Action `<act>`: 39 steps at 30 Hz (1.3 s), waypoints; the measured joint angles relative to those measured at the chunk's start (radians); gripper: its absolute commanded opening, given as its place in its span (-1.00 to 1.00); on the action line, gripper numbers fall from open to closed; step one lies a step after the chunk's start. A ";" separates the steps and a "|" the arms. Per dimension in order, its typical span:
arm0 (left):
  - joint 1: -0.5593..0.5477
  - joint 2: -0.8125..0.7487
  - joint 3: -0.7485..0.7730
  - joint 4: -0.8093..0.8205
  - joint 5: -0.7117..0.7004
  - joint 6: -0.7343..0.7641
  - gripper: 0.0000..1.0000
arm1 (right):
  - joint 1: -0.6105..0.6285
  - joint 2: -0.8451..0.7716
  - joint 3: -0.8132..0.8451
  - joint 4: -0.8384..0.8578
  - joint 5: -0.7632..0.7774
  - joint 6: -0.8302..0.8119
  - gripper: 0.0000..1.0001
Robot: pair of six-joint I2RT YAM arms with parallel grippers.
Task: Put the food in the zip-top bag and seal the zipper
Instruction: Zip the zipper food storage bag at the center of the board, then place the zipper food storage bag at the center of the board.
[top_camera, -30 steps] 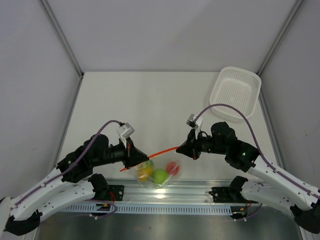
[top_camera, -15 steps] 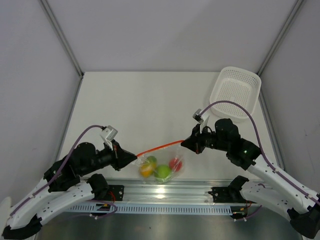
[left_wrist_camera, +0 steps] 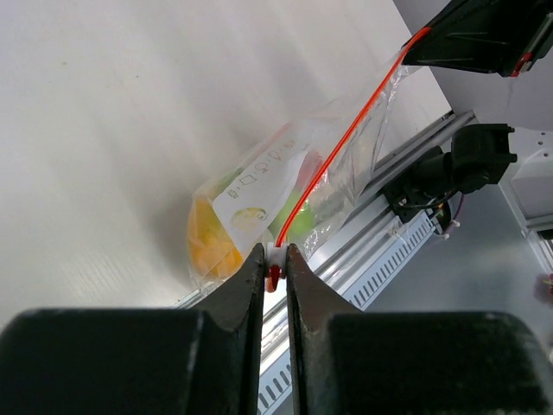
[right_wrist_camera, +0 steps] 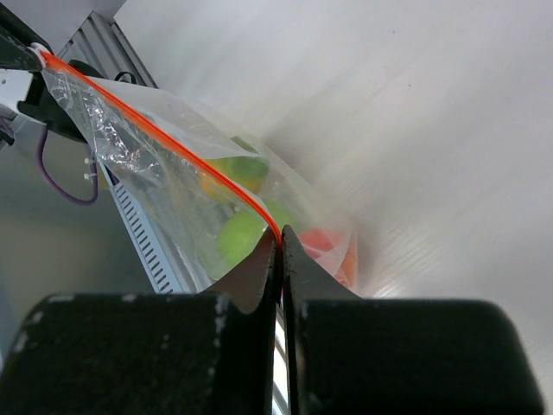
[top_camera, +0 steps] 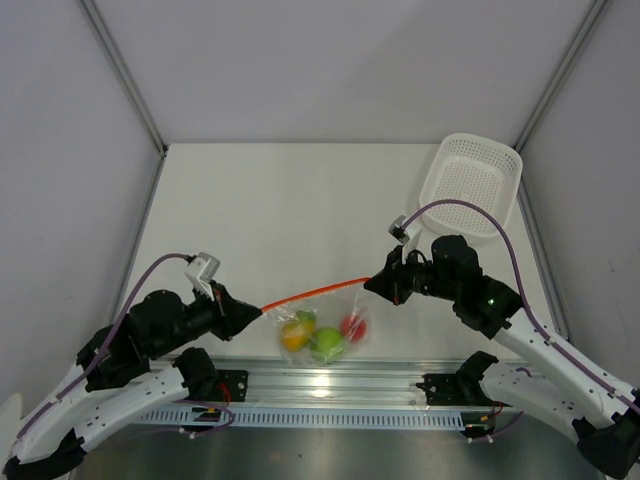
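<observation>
Down at 6 o'clock on the white table (top_camera: 300, 200), just shy of the aluminium rail (top_camera: 330, 385), the zip-top bag (top_camera: 322, 312) hangs strung between both arms! The zipper (top_camera: 315, 292) is pulled into one straight red-orange line, its long axis running almost 9-to-3 in the top view, with the right end tipped a little up toward 2 o'clock. The left gripper (top_camera: 256, 312) sits at the 9 o'clock end, nose pointing along the strip toward 3, and in its wrist view the fingers (left_wrist_camera: 233, 294) stand nearly together with only a slim slot between them, the zipper's end tab lodged right in that slot. The right gripper (top_camera: 373, 285) takes the opposite end, aimed back toward 9, its fingers (right_wrist_camera: 251, 277) pressed tight with the strip running straight in between them. The clear pouch sags toward 6 o'clock from the strip, belly down by the table. All three fruits are bunched in there: the yellow-orange piece (top_camera: 293, 336) at 8 o'clock of the cluster, the lime-green ball (top_camera: 326, 344) at 6, the red-orange piece (top_camera: 351, 325) at 3. Whether the strip is fully closed along its length, the views don't settle. The white perforated basket (top_camera: 470, 185) sits well apart at the table's 2 o'clock corner.
</observation>
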 measured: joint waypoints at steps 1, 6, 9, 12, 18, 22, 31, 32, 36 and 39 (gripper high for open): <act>0.000 -0.002 0.002 -0.002 -0.003 -0.003 -0.68 | 0.000 0.000 0.000 0.001 -0.002 0.003 -1.00; 0.000 -0.012 0.008 -0.023 -0.028 -0.011 -0.03 | -0.008 0.008 -0.001 0.002 0.001 0.003 -1.00; 0.000 -0.013 0.008 -0.025 -0.030 -0.009 0.33 | -0.013 0.013 -0.002 0.002 0.000 0.004 -1.00; 0.000 -0.013 0.009 -0.023 -0.030 -0.003 0.74 | -0.013 0.021 -0.002 0.004 -0.008 0.004 -1.00; 0.000 -0.012 0.017 -0.017 -0.048 -0.005 0.99 | -0.013 0.024 -0.006 0.016 -0.023 0.009 -1.00; 0.000 -0.012 0.042 -0.018 -0.077 -0.006 0.99 | -0.013 0.045 -0.007 0.031 -0.025 0.024 -1.00; 0.000 -0.044 0.044 -0.014 -0.100 -0.008 0.99 | -0.017 0.217 0.042 0.057 0.040 0.073 -1.00; 0.000 -0.044 0.044 -0.014 -0.099 -0.009 0.99 | -0.018 0.245 0.061 0.060 0.047 0.079 -1.00; 0.000 -0.049 0.043 -0.008 -0.083 -0.014 0.99 | -0.031 0.351 0.131 0.092 0.069 0.101 -1.00; 0.000 -0.060 0.041 -0.008 -0.073 -0.016 0.99 | -0.047 0.431 0.182 0.111 0.078 0.120 -1.00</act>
